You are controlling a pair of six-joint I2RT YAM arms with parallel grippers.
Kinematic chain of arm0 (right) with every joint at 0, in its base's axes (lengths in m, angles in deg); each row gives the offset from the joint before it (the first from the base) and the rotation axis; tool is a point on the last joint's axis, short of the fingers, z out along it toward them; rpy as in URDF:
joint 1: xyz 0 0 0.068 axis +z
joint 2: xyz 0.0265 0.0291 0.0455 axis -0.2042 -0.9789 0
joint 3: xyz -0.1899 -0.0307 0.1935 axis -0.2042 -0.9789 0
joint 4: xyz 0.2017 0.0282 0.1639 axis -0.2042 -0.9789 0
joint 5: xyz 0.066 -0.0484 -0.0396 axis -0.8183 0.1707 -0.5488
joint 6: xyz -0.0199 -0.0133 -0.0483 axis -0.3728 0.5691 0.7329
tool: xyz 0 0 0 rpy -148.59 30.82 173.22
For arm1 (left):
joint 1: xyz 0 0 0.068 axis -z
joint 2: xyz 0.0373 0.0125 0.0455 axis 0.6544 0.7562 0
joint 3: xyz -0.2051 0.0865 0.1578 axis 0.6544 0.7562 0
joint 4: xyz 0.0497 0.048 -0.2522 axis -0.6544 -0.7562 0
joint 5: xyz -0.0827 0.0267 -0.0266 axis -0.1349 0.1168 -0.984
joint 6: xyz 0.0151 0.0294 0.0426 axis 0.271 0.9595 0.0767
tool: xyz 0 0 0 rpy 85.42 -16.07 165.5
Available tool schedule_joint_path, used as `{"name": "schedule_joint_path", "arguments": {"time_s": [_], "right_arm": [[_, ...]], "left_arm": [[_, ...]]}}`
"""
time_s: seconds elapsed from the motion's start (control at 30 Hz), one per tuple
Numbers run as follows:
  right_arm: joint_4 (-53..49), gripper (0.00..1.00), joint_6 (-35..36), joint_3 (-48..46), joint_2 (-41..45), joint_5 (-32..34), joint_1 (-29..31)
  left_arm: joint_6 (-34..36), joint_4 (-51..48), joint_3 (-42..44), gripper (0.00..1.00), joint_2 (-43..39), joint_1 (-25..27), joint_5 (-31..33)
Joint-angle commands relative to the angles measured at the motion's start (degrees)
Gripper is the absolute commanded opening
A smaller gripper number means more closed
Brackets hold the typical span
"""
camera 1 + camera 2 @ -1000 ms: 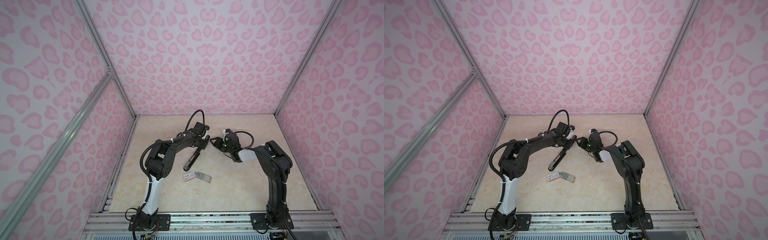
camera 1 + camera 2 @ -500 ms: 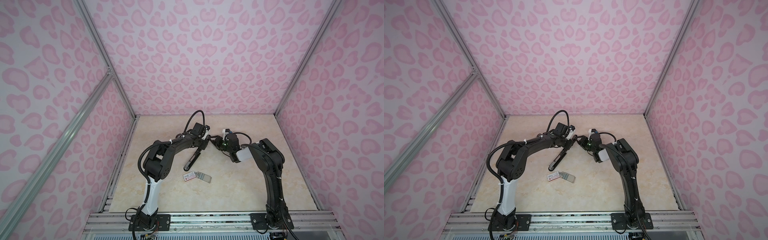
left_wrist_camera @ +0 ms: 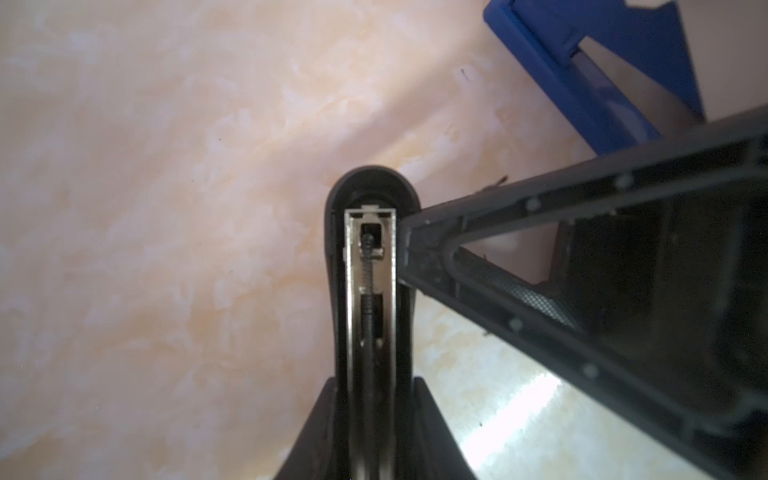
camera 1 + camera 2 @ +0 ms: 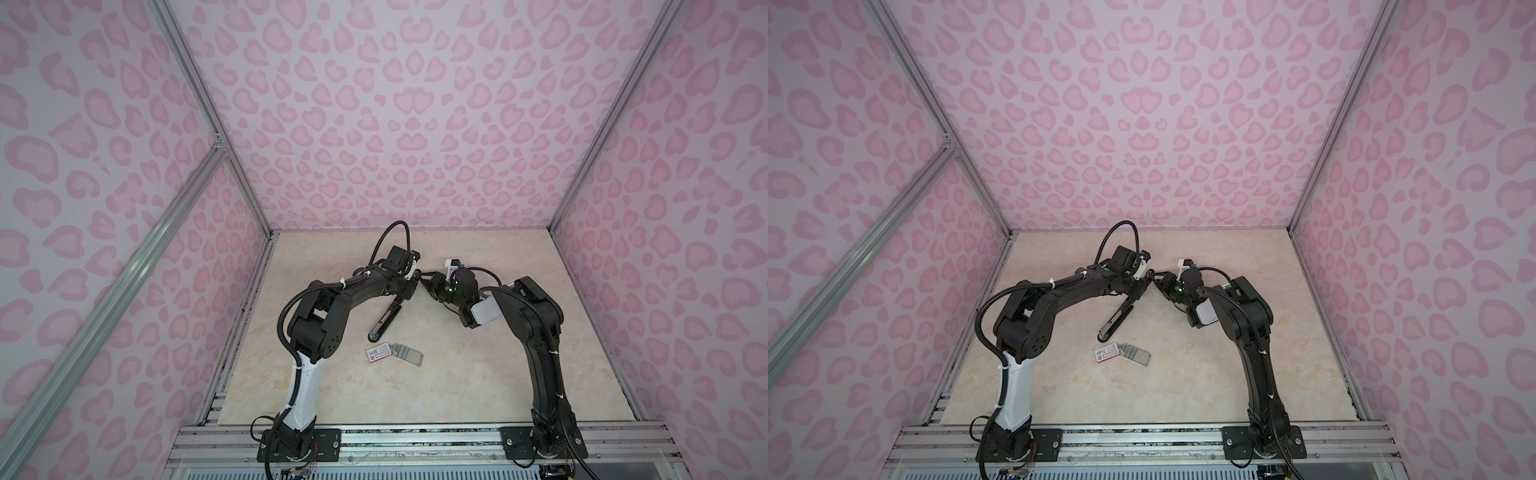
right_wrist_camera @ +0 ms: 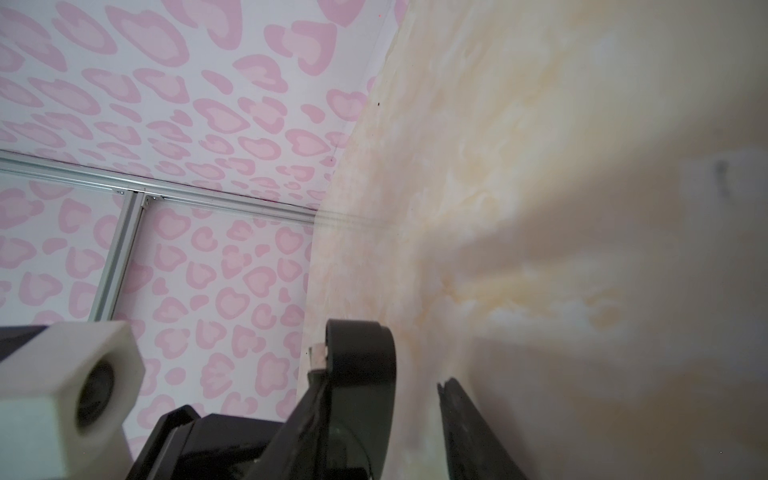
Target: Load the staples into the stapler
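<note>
**Inventory of the scene, by kind.**
- Two jointed black robot arms, left (image 4: 332,299) and right (image 4: 536,332).
- One elongated black stapler (image 4: 384,322), shown in both top views. The left wrist view shows one thin coil spring (image 3: 369,266) inside it.
- One small white cardboard box with a red label (image 4: 379,354).
- One small block of silvery-grey metal staples (image 4: 409,355). Its separate strips are too small to count.
- One beige marbled tabletop (image 4: 457,374).
- Three pink-patterned wall panels: left (image 4: 62,208), back (image 4: 374,104), right (image 4: 685,208).
</note>
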Motion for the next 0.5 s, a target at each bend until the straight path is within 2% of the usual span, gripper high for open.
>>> {"name": "schedule_joint_path", "arguments": {"time_s": [0.0,0.2,0.47], "right_arm": [[5.23,0.48,-0.24,-1.84,0.92,0.22,-0.09],[7.22,0.48,-0.59,-3.88,1.44,0.19,-0.17],[8.20,0.47,-2.49,-0.21,-1.50,-1.17,-0.20]], "left_arm": [[0.09,1.03,-0.72,0.18,0.26,0.07,-4.02],[0.61,0.87,-0.46,0.18,0.04,-0.09,-4.10],[1.26,0.66,-0.28,0.20,0.00,0.33,-7.17]]}}
